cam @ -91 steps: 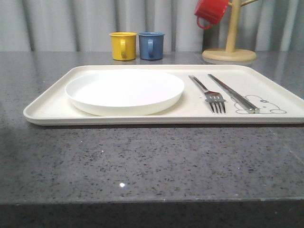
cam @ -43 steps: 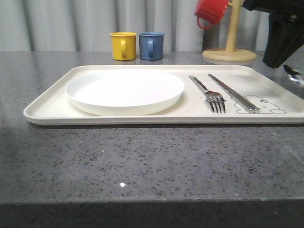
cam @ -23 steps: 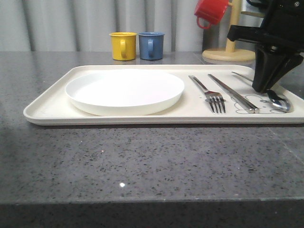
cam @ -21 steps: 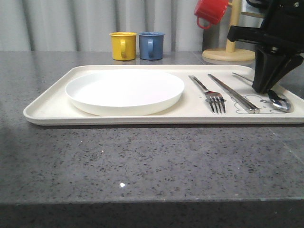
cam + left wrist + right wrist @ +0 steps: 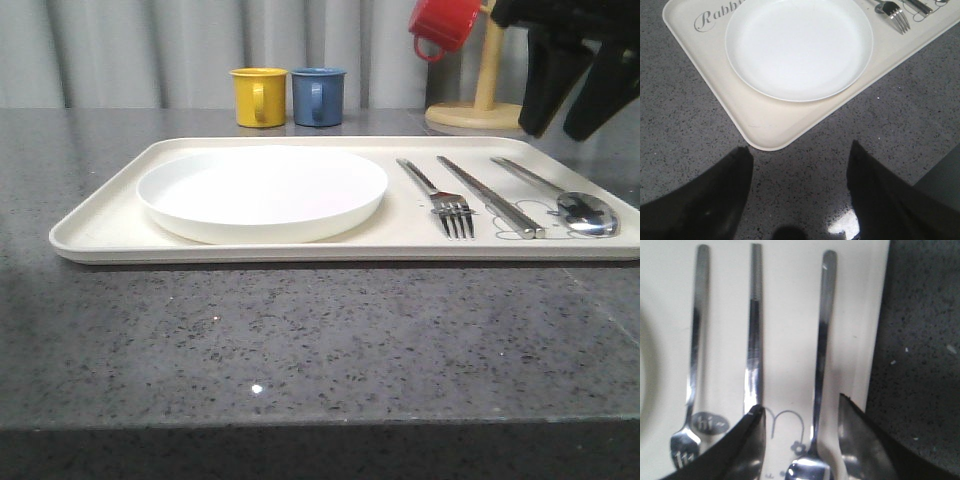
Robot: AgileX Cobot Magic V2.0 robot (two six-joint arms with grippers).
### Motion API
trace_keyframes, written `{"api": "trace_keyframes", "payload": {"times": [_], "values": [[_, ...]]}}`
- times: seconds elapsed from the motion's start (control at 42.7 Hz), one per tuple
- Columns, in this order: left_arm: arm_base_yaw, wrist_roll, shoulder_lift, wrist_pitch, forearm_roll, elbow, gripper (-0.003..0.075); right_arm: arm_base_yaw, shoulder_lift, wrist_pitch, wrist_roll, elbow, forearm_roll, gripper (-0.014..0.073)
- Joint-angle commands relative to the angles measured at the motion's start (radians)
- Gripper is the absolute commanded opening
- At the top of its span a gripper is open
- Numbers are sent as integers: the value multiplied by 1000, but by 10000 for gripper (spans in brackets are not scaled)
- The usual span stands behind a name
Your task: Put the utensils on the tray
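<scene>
Front view first: the cream tray (image 5: pixel 110 215) sits square on the grey stone counter (image 5: pixel 300 340), with a round white plate (image 5: pixel 262 192) on its left half and all three utensils lying side by side on its right half. The fork (image 5: pixel 438 196) is nearest the plate, then the chopsticks (image 5: pixel 492 197), then the spoon (image 5: pixel 560 195) close to the tray's right rim. Each piece runs front to back across the tray, handles toward the far side where the yellow mug (image 5: pixel 259 96) and blue mug (image 5: pixel 318 96) stand, and the fork tines and the spoon bowl toward the robot. They lie close to parallel, apart from one another.

The right gripper (image 5: pixel 578 95) hangs above the spoon's bowl end with its two black fingers spread and nothing between them. In the right wrist view the fingers straddle the spoon (image 5: pixel 821 360) near its bowl, clear of the metal as far as I can tell. The left gripper (image 5: pixel 800 200) is over bare counter just off the tray's near left corner, its fingers wide apart and empty.

To my eye the placing looks finished. The risk now is the right arm's exit: a finger swinging low could clip the spoon and skid it into the chopsticks or against the rim, since polished steel on smooth plastic would probably slide easily.
</scene>
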Motion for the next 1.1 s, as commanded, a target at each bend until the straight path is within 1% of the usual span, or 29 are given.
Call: {"api": "trace_keyframes", "payload": {"times": [0.0, 0.094, 0.211, 0.609, 0.843, 1.077], "values": [[-6, -9, -5, -66, 0, -26, 417, 46, -128, -2, -86, 8, 5, 372], [-6, -9, -5, -66, 0, -26, 417, 89, -212, 10, -110, 58, 1, 372], [-6, -9, -5, -66, 0, -26, 417, 114, -318, 19, -110, 132, -4, 372], [-6, -9, -5, -66, 0, -26, 417, 115, -765, 93, -106, 390, -46, 372], [-6, -9, -5, -67, 0, -26, 417, 114, -1002, 103, -38, 481, -48, 372], [-6, -9, -5, -67, 0, -26, 417, 114, -1124, 68, -29, 519, -77, 372]]}}
